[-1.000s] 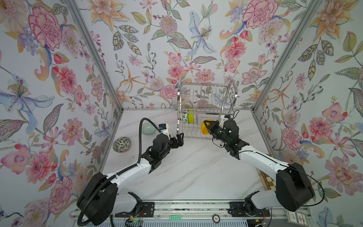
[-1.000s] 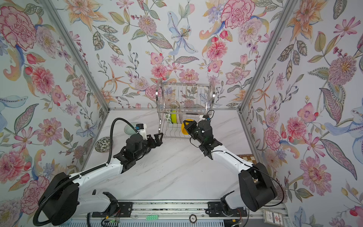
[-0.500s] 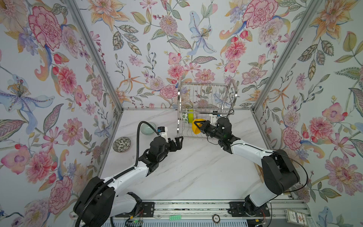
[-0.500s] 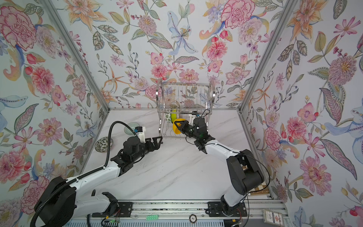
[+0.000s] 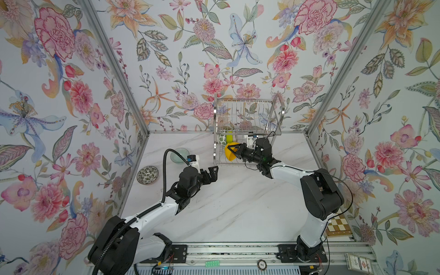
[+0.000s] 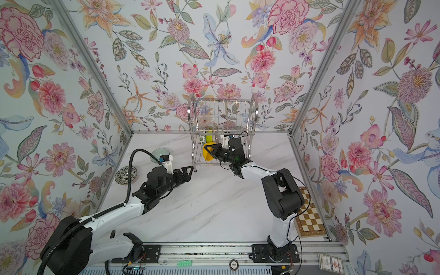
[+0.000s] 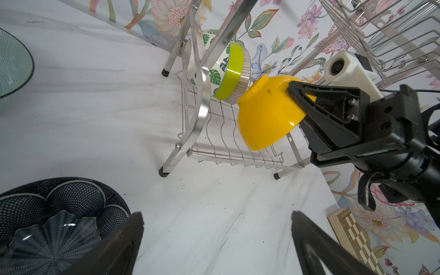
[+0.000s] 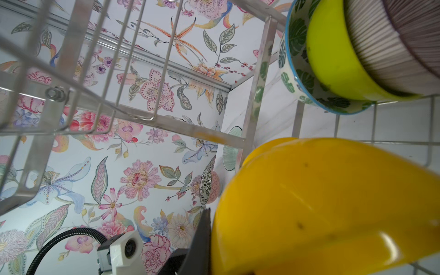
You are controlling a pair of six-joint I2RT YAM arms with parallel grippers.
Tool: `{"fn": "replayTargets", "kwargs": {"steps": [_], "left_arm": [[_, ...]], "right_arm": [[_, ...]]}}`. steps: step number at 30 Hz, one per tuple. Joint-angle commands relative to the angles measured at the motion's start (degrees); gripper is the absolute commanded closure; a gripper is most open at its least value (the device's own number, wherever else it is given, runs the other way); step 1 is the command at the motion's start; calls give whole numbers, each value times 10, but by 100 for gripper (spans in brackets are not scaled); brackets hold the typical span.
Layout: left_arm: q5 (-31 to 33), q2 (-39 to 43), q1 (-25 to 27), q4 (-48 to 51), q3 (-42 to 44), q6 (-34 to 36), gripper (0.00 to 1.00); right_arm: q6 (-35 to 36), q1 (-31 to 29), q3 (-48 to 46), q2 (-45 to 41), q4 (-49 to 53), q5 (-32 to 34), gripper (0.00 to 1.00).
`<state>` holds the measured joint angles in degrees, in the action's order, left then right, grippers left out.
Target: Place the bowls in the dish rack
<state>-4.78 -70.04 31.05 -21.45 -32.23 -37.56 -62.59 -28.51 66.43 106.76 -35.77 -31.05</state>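
Observation:
The silver dish rack [image 5: 247, 112] [image 6: 223, 112] stands at the back wall. My right gripper [image 5: 234, 150] [image 6: 210, 149] is shut on the rim of the orange-yellow bowl [image 5: 231, 156] [image 6: 207, 154] [image 7: 264, 116] [image 8: 333, 202]. It holds the bowl on its side over the lower tier. Beside it, on edge in that tier, stand the leaf-patterned bowl [image 7: 215, 76] [image 8: 295, 71], the lime bowl [image 7: 232, 71] [image 8: 333, 59] and the striped bowl [image 7: 245, 71] [image 8: 392, 47]. My left gripper [image 5: 213, 172] [image 6: 188, 172] [image 7: 217, 219] hangs open and empty in front of the rack's left foot.
On the table at the left lie a celadon bowl [image 5: 179, 154] [image 6: 160, 153] [image 7: 12, 64] and a speckled bowl [image 5: 147, 175] [image 6: 125, 174]. A dark navy flower bowl [image 7: 54, 226] sits just beside my left gripper. A wooden chessboard [image 5: 338, 225] [image 6: 309, 214] lies at the right edge.
My right gripper has carried the yellow bowl leftward along the lower tier, closer to the standing bowls. The left gripper has barely moved and stays open.

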Motion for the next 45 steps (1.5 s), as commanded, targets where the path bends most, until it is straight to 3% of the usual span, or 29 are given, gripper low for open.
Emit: {"fn": "replayTargets", "kwargs": {"steps": [1, 19, 30, 45], "left_arm": [[-14, 15, -9, 3, 10, -10, 1], [-33, 24, -20, -9, 30, -20, 1], [-88, -15, -20, 4, 8, 32, 1], [-95, -21, -19, 28, -13, 88, 1]], "right_arm": [[-17, -1, 31, 18, -72, -33, 100], [-61, -6, 35, 112, -186, -83, 100], [-74, -5, 51, 150, -205, -106, 100], [-90, -4, 85, 190, -211, -137, 100]]}}
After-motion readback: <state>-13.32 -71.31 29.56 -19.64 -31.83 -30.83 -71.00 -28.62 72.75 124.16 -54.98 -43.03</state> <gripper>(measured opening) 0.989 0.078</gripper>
